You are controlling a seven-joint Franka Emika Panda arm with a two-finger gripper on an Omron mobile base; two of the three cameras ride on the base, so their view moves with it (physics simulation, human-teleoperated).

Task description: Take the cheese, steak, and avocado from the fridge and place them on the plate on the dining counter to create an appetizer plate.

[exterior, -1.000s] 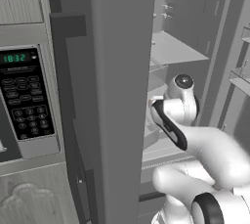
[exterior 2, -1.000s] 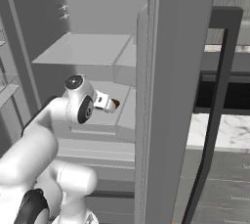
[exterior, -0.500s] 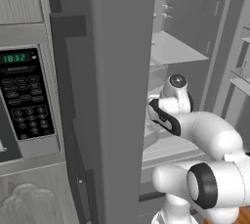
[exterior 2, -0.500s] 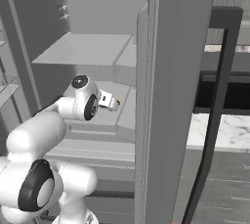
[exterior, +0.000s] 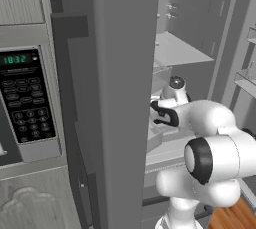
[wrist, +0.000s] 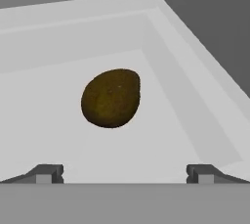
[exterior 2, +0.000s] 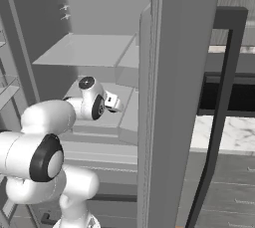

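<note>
Reaching into the fridge [exterior 2: 164,72], the arm has its gripper [wrist: 125,173] spread wide with nothing between the fingertips [wrist: 46,173]. In the hand view the avocado [wrist: 111,98] lies on a pale shelf [wrist: 58,135] at about 12 o'clock from the gripper, apart from both tips, near the shelf's back corner. A microwave [exterior: 25,98] sits at 9 o'clock of the fridge door.

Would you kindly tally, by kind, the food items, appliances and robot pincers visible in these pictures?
Food items: 1, the avocado
Appliances: 2, the fridge and the microwave
Pincers: 1, the open pincer aimed at the avocado
Total: 4
</note>
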